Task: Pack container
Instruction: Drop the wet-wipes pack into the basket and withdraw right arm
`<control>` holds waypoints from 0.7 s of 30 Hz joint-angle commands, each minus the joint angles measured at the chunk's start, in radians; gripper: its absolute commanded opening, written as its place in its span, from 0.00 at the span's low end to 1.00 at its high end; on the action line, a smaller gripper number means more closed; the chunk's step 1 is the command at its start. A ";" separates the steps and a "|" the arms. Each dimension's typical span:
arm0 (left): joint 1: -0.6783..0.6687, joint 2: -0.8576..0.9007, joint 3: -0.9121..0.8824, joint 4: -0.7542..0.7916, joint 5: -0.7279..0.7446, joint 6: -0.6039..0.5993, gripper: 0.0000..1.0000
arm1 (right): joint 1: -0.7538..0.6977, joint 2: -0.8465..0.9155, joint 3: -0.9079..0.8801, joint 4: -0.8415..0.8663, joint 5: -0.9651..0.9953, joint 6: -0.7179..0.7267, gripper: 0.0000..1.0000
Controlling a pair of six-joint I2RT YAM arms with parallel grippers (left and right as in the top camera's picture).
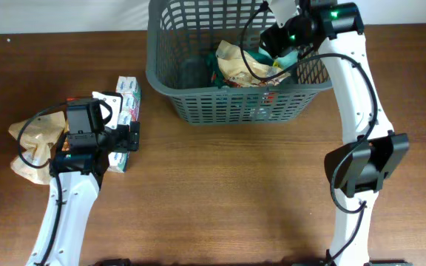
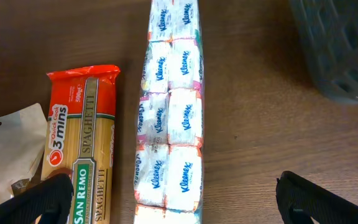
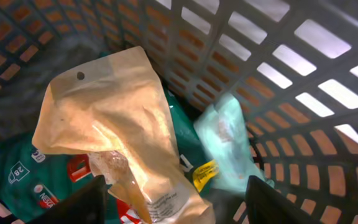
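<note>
Left fingers apart over tissues — right fingers apart inside container

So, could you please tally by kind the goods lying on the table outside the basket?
Spaghetti pack: 1
Tissue pack: 1
Brown pouch: 1
Total: 3

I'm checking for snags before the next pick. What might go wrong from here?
1. The left claw spans the tissue pack, but one finger hangs over the spaghetti packet, so closing may drag that too.
2. The right claw is open high inside the basket, near its slotted wall and above a tan pouch; pulling out could catch either.
</note>
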 commanded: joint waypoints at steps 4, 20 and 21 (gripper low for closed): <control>0.004 0.003 0.019 0.002 -0.003 0.016 0.99 | -0.097 -0.156 0.001 -0.009 0.031 0.060 0.72; 0.004 0.003 0.019 0.002 -0.003 0.016 0.99 | -0.724 -0.356 -0.021 -0.115 -0.108 0.412 0.77; 0.004 0.003 0.019 0.002 -0.003 0.016 0.99 | -0.728 -0.354 -0.031 -0.120 -0.108 0.412 0.77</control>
